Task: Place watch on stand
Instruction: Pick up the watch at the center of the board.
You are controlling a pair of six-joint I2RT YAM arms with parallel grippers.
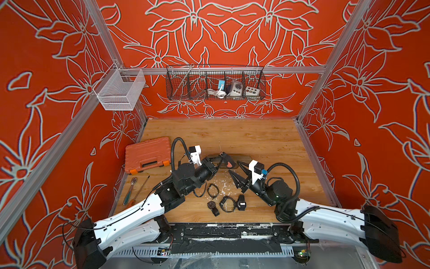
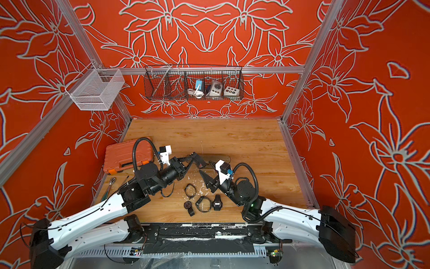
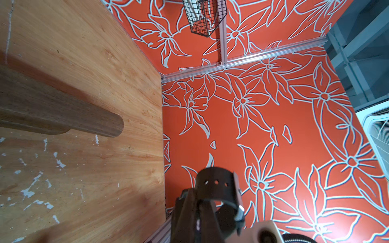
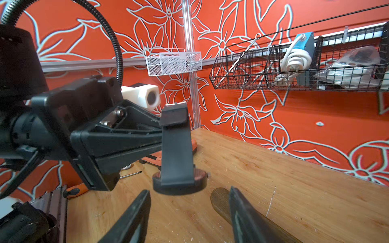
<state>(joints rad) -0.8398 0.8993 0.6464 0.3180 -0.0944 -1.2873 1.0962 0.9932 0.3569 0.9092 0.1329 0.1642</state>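
left end effector (image 1: 223, 155): clamped on watch (image 4: 176, 151); strap loop raised near stand (image 3: 63, 113) tip, for sliding on | right end effector (image 4: 188, 190): open beside bar; probably to steady it

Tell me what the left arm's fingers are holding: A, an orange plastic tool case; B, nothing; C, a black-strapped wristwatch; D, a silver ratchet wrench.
C: in the right wrist view the left arm's fingers are clamped on the strap of a black-strapped wristwatch, its round case at the lower end.
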